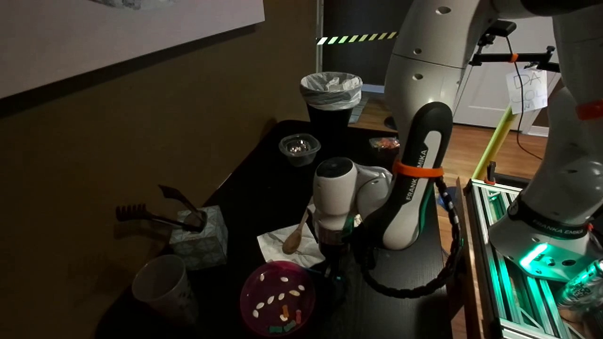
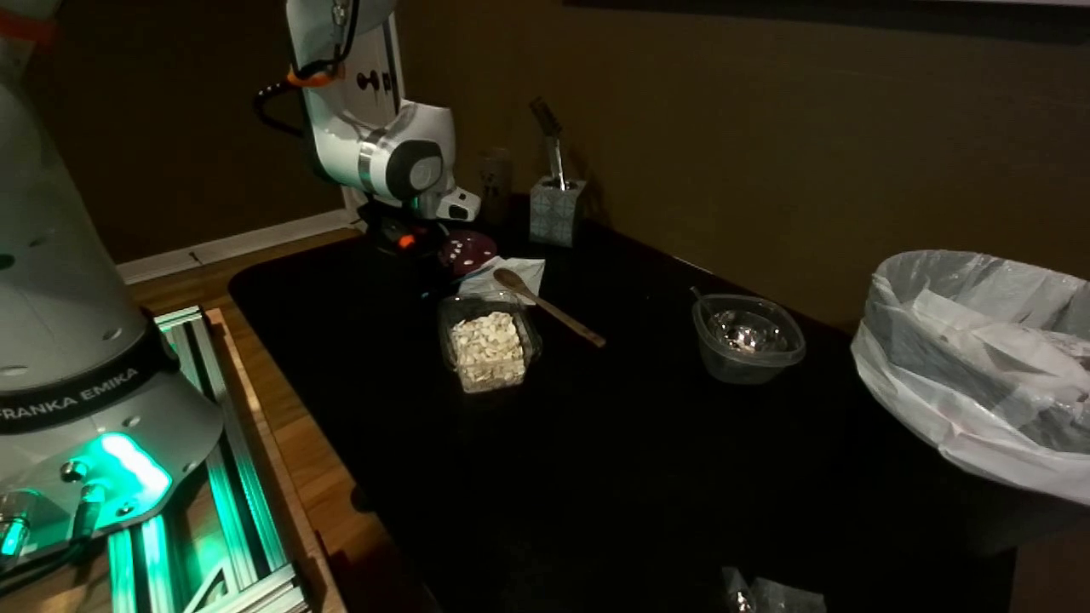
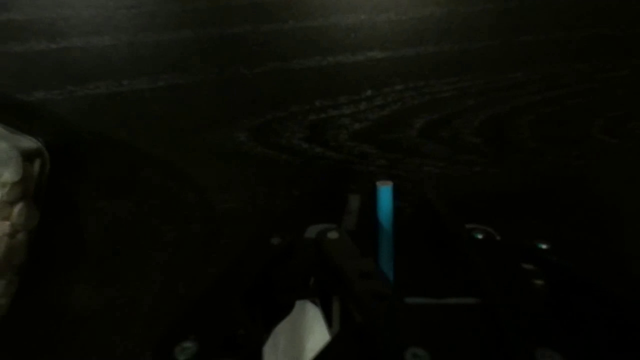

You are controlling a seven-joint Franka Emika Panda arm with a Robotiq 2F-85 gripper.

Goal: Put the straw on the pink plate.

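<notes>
Wrist view: smooth, cylindrical straw [image 3: 385, 220]

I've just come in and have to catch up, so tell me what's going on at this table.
A robot arm has its gripper low, right at the blue straw, next to the pink plate. The straw is not on the plate yet. The wrist view is too dark to show whether the gripper is shut on it. Nearby, a wooden spoon lies partly on a white paper.
</notes>
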